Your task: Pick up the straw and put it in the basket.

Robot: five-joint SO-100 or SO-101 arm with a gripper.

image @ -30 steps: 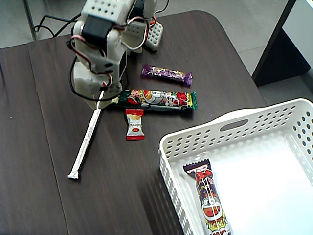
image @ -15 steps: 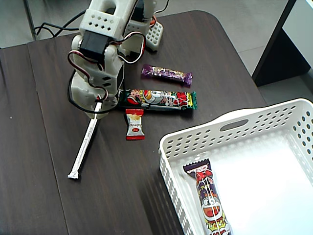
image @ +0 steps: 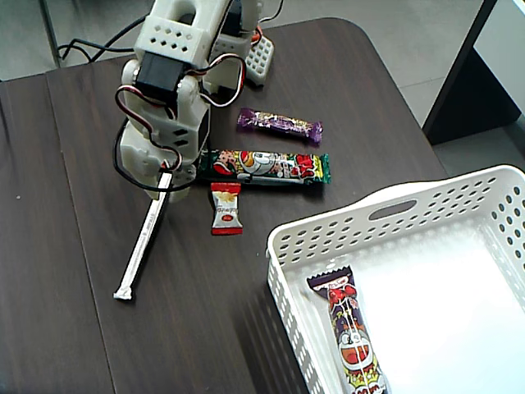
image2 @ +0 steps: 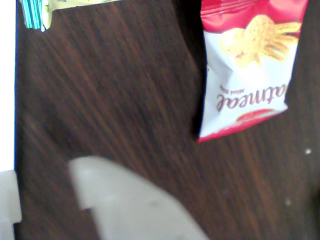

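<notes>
Little has shifted in the last half second; arm holds low over table [image: 74, 312]. Nearest: basket [image: 289, 246], one candy bar [image: 351, 332] inside. Straw [image: 144, 243] lies slanted on the wood, upper end under gripper [image: 164, 182]. Cannot tell jaw opening or grip. Beyond: red-white packet [image: 225, 208], long green-red bar [image: 264, 165], purple bar [image: 279, 125].

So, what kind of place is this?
Probably a hobby bench in a home or office: a dark table holds a small arm, wrapped snacks such as the long bar, and a basket, with pale floor beyond.
</notes>
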